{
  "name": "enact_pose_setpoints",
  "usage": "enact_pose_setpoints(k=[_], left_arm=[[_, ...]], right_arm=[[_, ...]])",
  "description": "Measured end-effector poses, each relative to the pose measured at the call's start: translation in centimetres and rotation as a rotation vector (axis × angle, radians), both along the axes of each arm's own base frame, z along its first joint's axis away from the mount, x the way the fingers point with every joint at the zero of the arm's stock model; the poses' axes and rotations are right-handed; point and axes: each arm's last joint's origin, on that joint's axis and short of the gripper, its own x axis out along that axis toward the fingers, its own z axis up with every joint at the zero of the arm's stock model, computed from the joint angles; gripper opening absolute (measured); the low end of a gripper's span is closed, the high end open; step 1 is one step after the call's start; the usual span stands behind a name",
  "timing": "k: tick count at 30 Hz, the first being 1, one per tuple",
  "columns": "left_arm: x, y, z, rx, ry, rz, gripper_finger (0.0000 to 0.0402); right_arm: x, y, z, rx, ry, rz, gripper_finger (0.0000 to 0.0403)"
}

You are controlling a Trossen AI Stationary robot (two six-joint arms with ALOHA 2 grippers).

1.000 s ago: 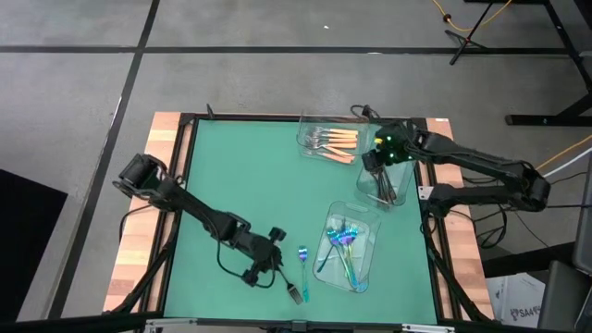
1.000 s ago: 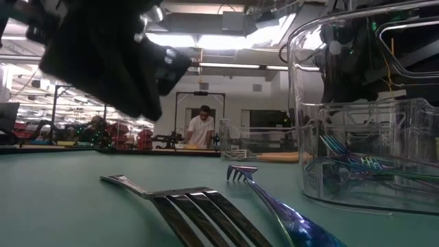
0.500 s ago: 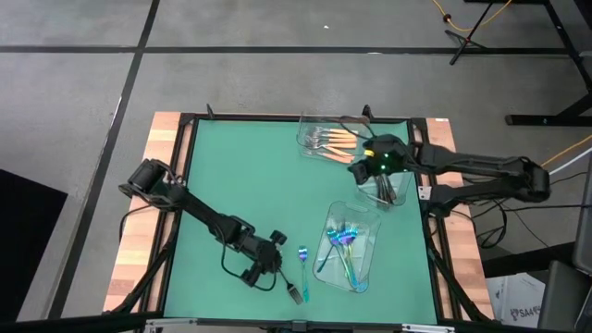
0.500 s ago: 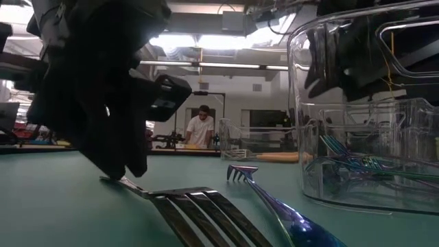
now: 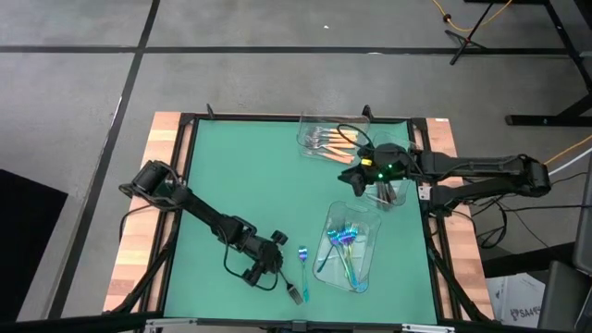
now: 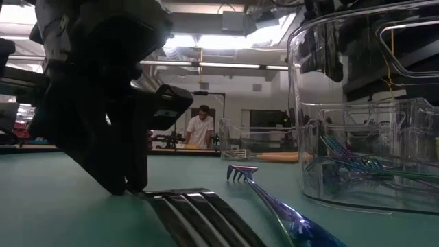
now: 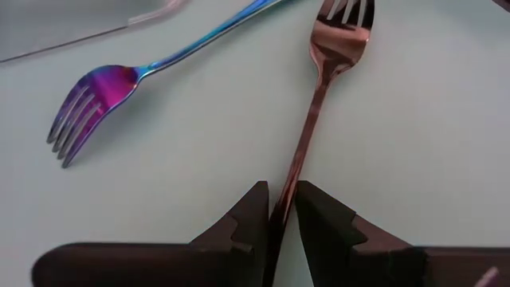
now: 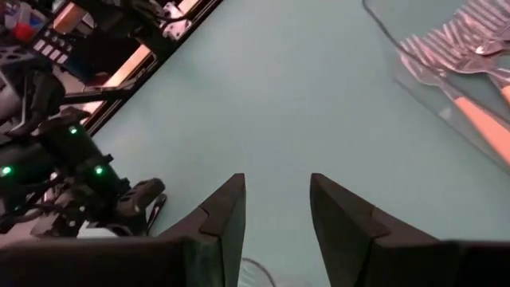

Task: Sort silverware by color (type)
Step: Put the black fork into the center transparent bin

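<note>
A dark fork (image 5: 292, 288) lies flat on the green mat near the front edge, beside a loose iridescent blue fork (image 5: 302, 260). My left gripper (image 7: 280, 201) is down on the mat, its open fingers standing narrowly on either side of the dark fork's handle; in the low view the left gripper (image 6: 127, 185) hides the handle's end. My right gripper (image 5: 354, 178) hovers open over the mat with nothing between its fingers, just left of the tray of dark forks (image 5: 385, 191). My left gripper has one fingertip (image 7: 253, 209) on each side of the dark fork's handle (image 7: 296, 163), toward its free end, coming down at a slant along the handle. Whether the fingers touch it I cannot tell. The fork rests flat on the mat, its head (image 7: 343, 33) pointing away.
A clear tray of orange-handled forks (image 5: 328, 140) stands at the back. A clear tray of blue forks (image 5: 350, 246) stands right of the loose forks. The blue fork's head (image 7: 86, 108) lies close to my left fingers. A person (image 6: 201, 129) stands far behind the table.
My left gripper has come down onto the mat over the dark fork's handle, its gap unchanged. My right gripper has swung from above the tray of dark forks toward the table's left and turned. Both loose forks have stayed where they were.
</note>
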Motion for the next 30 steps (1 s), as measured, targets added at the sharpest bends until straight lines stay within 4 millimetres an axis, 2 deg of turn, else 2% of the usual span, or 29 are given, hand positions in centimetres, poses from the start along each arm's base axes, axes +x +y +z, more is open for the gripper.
enact_pose_setpoints(k=[7,16,30], left_arm=[[0.03,0.08,-0.10,0.012,-0.002,0.004,0.0059],[-0.04,0.10,-0.15,0.050,-0.010,-0.036,0.0012],[-0.59,0.17,0.79,0.051,0.006,-0.030,0.0007]], right_arm=[[0.04,0.35,-0.01,0.000,0.001,0.016,0.0129],[0.03,0.33,-0.01,-0.001,0.002,0.015,0.0129],[0.03,0.29,-0.01,-0.002,0.002,0.013,0.0129]])
